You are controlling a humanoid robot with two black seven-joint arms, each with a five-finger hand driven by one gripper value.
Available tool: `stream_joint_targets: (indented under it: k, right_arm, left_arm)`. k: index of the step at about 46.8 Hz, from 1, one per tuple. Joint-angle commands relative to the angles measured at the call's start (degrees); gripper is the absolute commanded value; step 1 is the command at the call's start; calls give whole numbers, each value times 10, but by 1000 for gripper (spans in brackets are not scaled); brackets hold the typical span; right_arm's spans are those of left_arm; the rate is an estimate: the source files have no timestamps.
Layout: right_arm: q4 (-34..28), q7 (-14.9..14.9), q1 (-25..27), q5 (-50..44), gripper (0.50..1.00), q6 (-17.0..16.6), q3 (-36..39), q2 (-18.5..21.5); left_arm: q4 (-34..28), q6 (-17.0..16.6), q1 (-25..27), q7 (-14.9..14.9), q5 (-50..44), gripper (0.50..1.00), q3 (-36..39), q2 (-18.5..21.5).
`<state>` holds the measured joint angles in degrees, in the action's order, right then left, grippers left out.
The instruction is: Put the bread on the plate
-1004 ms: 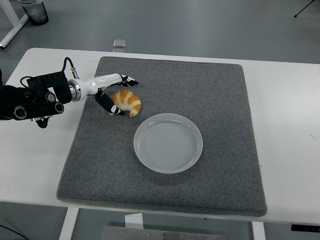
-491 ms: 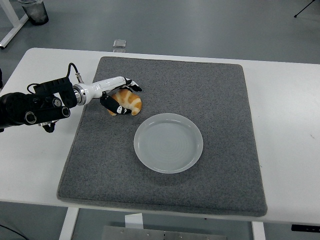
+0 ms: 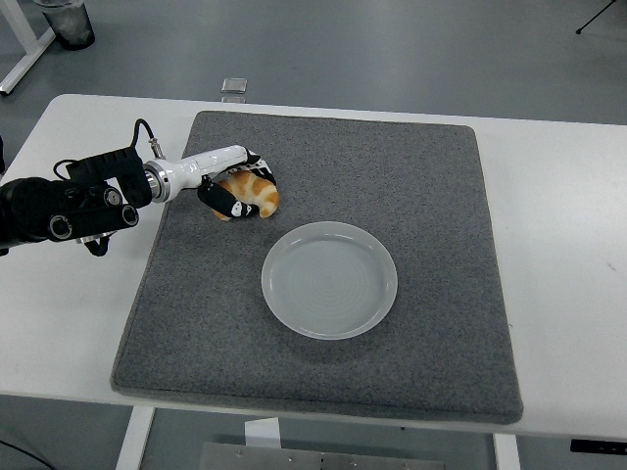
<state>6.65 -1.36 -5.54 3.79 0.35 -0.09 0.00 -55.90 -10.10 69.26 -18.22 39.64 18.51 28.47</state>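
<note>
Gripping bread (image 3: 257,194), left hand (image 3: 227,189), plate (image 3: 329,280) nearby

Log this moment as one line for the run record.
left hand: shut on bread | bread: on mat, off plate | right hand: not in view

Left hand's fingers (image 3: 227,199) hide part of the bread (image 3: 256,196)

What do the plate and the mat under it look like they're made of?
The plate looks like translucent frosted plastic: the grey shows faintly through it, with faint concentric rings. The mat looks like grey felt or low-pile carpet, judging by its fuzzy, matte, speckled surface.
</note>
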Motion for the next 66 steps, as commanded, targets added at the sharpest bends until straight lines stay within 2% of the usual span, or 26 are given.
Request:
stream_joint_targets:
  k: [1,12,36,43,51,61,66]
  right_arm:
    - [0,0,0,0,952,0,0,0]
    - [0,0,0,0,952,0,0,0]
    - [-1,0,0,0,952,0,0,0]
    - [0,0,0,0,954,0,0,0]
    - [-1,0,1,0,954,0,-1,0]
    - [-1,0,0,0,952,0,0,0]
    - [-1,0,0,0,954,0,0,0]
  left_arm:
    - [0,0,0,0,0,500,-19,1]
    - [-1,8,3,0,-6,500,-62,4]
    - [-2,10,2,0,-11,500,-84,7]
    - [-1,15,-3,2,-28,500,-127,39]
    - [9,55,5,4,-66,500,-167,78]
    - [47,112,61,6,-71,500,-211,84]
    - [43,139,87,6,-74,500,-246,81]
